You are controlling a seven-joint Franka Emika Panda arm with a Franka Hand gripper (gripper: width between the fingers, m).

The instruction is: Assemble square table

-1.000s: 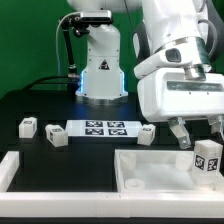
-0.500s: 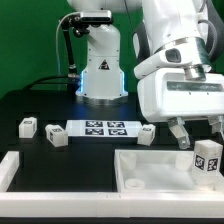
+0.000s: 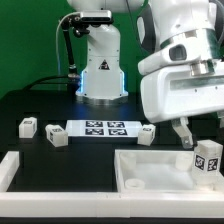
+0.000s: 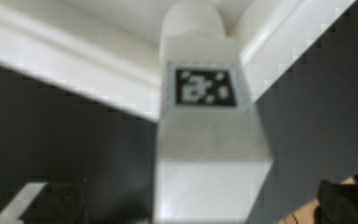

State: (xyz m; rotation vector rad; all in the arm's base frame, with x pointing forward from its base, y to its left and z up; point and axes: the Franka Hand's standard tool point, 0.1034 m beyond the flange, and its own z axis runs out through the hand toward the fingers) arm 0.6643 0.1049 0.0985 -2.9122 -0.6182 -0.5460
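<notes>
A: One leg (image 3: 207,158) stands upright on the square top (image 3: 155,170), at the exterior view's right.
B: And the fingers (image 3: 186,136)?
A: Spread apart, one on each side, not touching it. The leg is right under them, its long way pointing up.

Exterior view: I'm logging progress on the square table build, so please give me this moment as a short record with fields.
gripper: open, fingers either side of a leg, gaps visible in the wrist view
held-position leg: upright at the table top's near right corner
table top: on the table, rim up
loose legs: three, around the marker board
</notes>
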